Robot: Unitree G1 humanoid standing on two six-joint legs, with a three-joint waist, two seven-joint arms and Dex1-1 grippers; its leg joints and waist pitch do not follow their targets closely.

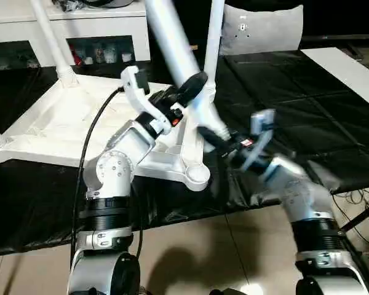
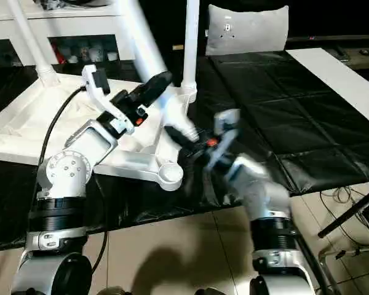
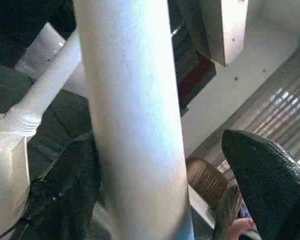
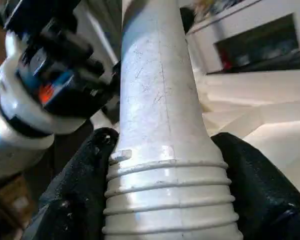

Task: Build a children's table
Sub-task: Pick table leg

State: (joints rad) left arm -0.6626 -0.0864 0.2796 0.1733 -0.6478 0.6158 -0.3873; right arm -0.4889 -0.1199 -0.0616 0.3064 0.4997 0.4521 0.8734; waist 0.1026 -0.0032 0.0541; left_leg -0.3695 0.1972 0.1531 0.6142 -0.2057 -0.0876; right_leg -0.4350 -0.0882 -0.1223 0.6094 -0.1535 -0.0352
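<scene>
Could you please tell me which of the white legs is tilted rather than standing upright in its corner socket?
The leg between the two grippers: it leans steeply over the near corner socket, unlike the far-left leg and far-right leg, which stand seated.

Open black work table (image 1: 283, 92) on the right side of the frame, with lots of room to pass. Bare floor (image 1: 221, 252) along the bottom, between the two silver arms. Upside-down white table top (image 1: 43, 132) filling the left half, blocking the way there. Two upright legs, one at upper left (image 1: 52, 40) and one at top middle (image 1: 213, 37), with a gap between them. Slanted loose leg (image 1: 172, 43) crossing that gap, with the left gripper (image 1: 187, 92) and right gripper (image 1: 218, 140) crowded round it. Empty corner socket (image 1: 195, 175) just below. White shelf (image 1: 80, 18) closing off the top left.
</scene>
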